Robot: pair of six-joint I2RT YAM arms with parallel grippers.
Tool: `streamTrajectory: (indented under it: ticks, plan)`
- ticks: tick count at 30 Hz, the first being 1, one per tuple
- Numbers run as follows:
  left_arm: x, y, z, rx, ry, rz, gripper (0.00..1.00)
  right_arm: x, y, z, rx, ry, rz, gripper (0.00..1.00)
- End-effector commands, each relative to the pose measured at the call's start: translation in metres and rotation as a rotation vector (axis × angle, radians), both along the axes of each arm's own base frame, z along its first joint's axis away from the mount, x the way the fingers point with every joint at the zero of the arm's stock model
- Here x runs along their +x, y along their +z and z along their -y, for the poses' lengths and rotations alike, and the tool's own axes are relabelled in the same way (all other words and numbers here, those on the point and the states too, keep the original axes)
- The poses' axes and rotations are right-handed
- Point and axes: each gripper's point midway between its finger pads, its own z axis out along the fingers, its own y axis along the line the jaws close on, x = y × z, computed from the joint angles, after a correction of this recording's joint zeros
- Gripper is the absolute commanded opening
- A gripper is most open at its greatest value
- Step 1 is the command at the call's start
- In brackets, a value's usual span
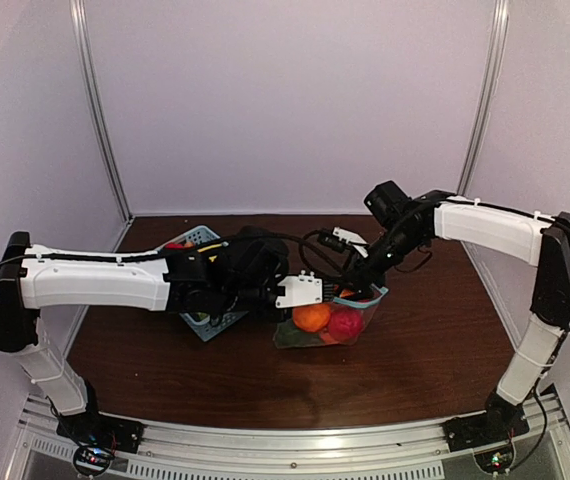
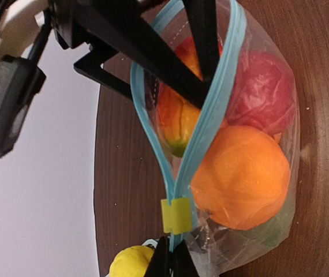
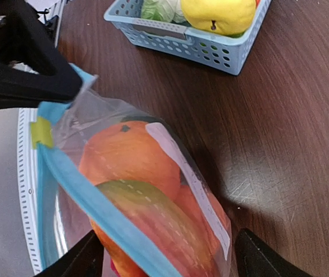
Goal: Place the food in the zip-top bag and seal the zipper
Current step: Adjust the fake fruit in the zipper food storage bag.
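Top external is showing the zip-top bag (image 1: 330, 322) mid-table beside the basket (image 3: 222, 52), holding an orange fruit (image 1: 312, 317) and a red fruit (image 1: 345, 324). The left gripper (image 2: 170, 262) is pinching one end of the zipper (image 2: 206, 118); the right gripper (image 2: 206, 86) is open, not gripping anything. A yellow fruit (image 3: 219, 14) is lying in the basket.

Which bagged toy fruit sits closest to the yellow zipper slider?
The round orange toy fruit, right beside the yellow slider; the dark red ball and red-yellow piece lie farther toward the open mouth.
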Motion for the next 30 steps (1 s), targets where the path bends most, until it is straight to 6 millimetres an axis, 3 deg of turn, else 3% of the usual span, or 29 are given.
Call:
streamTrajectory:
  ticks: [1, 3, 7, 14, 18, 21, 26, 30]
  plan:
    - [0.006, 0.022, -0.001, -0.082, 0.026, 0.037, 0.0, 0.022, -0.033, 0.005, -0.126, -0.11, 0.02, 0.77]
    - [0.006, 0.021, -0.002, -0.084, 0.033, 0.043, 0.0, 0.032, -0.041, 0.009, -0.168, -0.163, 0.027, 0.75]
    - [0.011, 0.014, -0.005, -0.074, 0.059, 0.06, 0.0, 0.028, -0.041, 0.009, -0.173, -0.155, 0.009, 0.74]
    - [0.009, 0.014, -0.007, -0.081, 0.059, 0.056, 0.0, 0.002, 0.035, 0.01, -0.041, -0.042, 0.12, 0.78]
    - [0.003, 0.023, -0.005, -0.118, 0.028, 0.043, 0.0, -0.022, 0.057, 0.01, 0.037, 0.045, 0.117, 0.8]
    - [-0.005, 0.029, -0.003, -0.15, -0.002, 0.017, 0.0, -0.031, 0.062, 0.005, 0.079, 0.093, 0.105, 0.75]
    - [-0.015, 0.028, 0.001, -0.197, -0.023, -0.053, 0.0, -0.039, 0.064, -0.011, 0.16, 0.147, 0.073, 0.59]
    - [-0.02, 0.026, 0.005, -0.244, -0.019, -0.112, 0.0, -0.05, 0.069, -0.025, 0.21, 0.206, 0.085, 0.54]
